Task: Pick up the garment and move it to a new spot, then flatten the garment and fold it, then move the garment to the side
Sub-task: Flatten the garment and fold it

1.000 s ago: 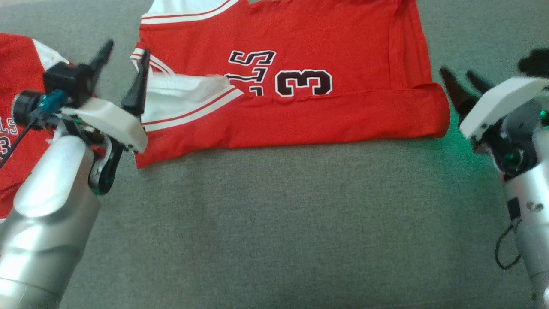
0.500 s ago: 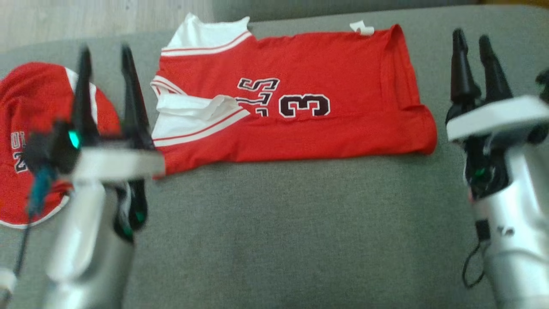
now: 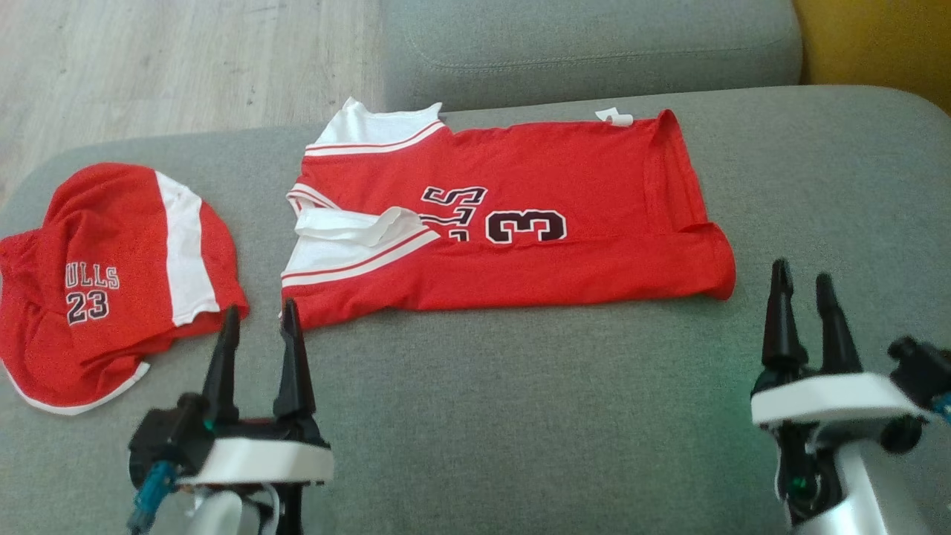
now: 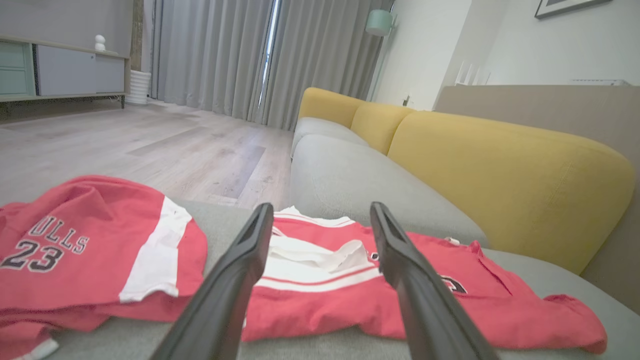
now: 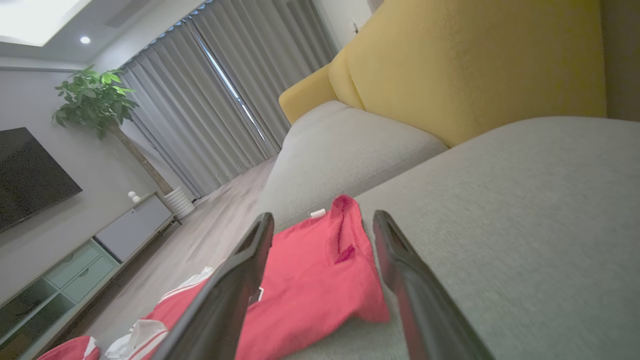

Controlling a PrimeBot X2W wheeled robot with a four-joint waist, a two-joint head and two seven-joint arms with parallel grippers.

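A red jersey with white trim and a black "3" lies folded lengthwise across the grey sofa seat; the same jersey lies beyond my fingers in the left wrist view, and its hem end appears in the right wrist view. My left gripper stands open near the front edge, just short of the jersey's lower left corner. At the lower right my right gripper is open, a little in front of the jersey's right end. Both hold nothing.
A crumpled red garment marked "ULLS 23" lies at the seat's left end, also seen as red shorts. Wooden floor lies beyond the left edge. A second grey cushion and yellow backrest bound the far side.
The head camera has tilted up and back, so the whole jersey and floor now show. Both grippers have drawn back from the jersey's ends toward the seat's front, still open.
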